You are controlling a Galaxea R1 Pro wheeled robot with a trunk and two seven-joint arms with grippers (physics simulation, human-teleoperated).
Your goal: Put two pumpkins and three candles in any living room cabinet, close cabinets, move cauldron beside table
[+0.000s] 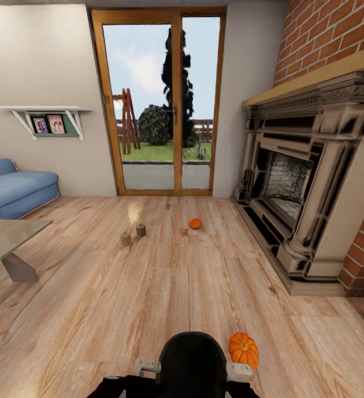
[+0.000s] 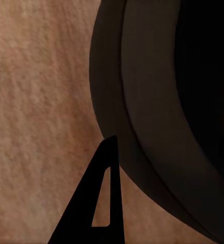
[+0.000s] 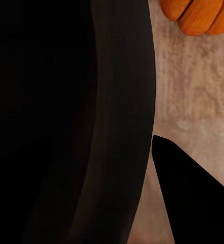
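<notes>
One orange pumpkin [image 1: 195, 223] lies on the plank floor ahead, toward the fireplace. A second pumpkin [image 1: 243, 349] sits close to my base on the right, and its edge [image 3: 198, 15] shows in the right wrist view. Two beige candles [image 1: 126, 239] [image 1: 141, 230] stand side by side on the floor, left of the far pumpkin. The grey table [image 1: 5, 237] reaches in from the left. In each wrist view one dark finger [image 2: 104, 203] [image 3: 193, 198] lies against the black cauldron, held between my two grippers. The cabinet is out of view.
An ornate stone fireplace [image 1: 309, 188] with a brick chimney fills the right side. A glass door [image 1: 162, 105] is straight ahead, and a blue sofa [image 1: 13, 188] sits at the far left under a wall shelf [image 1: 43, 113]. Open floor lies between me and the candles.
</notes>
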